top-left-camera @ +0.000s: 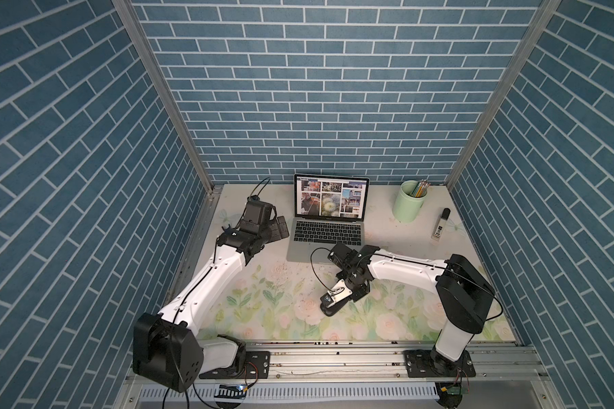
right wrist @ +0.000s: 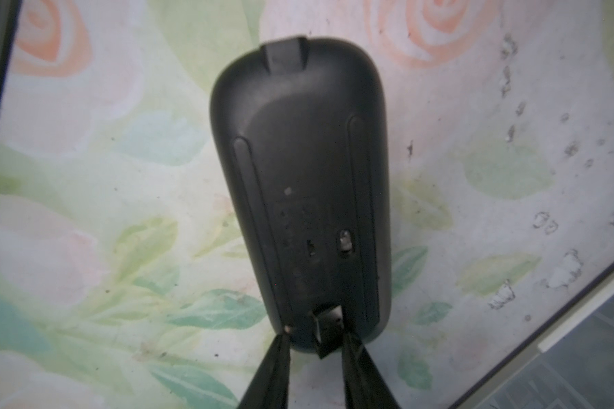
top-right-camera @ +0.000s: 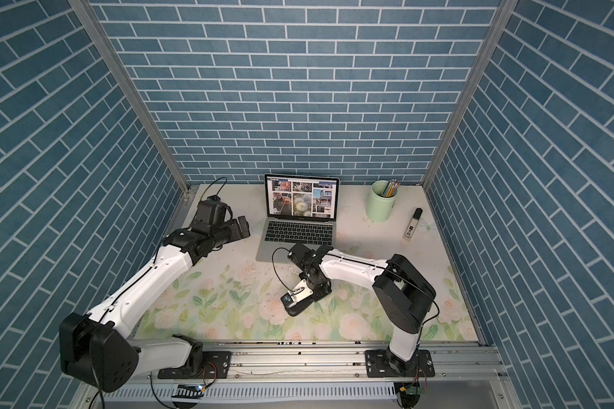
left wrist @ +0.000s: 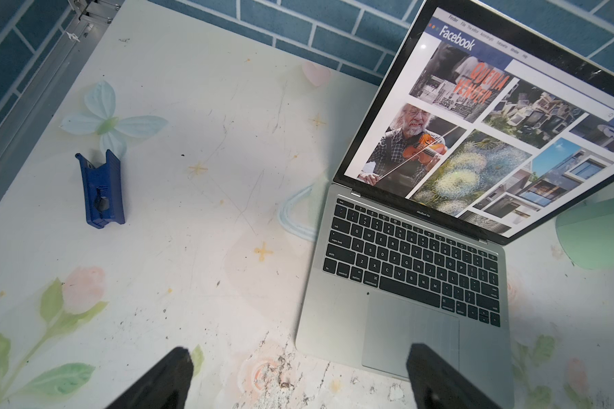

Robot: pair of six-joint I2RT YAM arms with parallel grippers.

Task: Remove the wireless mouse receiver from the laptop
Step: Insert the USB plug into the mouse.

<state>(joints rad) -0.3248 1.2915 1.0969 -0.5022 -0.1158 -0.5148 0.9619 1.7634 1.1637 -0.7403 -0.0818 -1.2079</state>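
Tiny black receiver stub [right wrist: 328, 327] rests on the upturned black oval mouse [right wrist: 298, 159], between my parted right fingers [right wrist: 362, 371].
Light, rigid, slick, I judge; pinch its flat sides. Left fingers [left wrist: 436, 382] gape near the silver-grey laptop [top-left-camera: 325, 230].

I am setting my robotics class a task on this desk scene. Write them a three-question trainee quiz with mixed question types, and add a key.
1. True or false: the wireless mouse receiver is plugged into the laptop.
2. What stands in the green cup? A) pencils B) scissors C) paintbrushes
3. Fill in: the black mouse lies with its ____ facing up.
Key: 1 false, it sits at the mouse's end, between the fingers of the right claw; 2 A; 3 underside.
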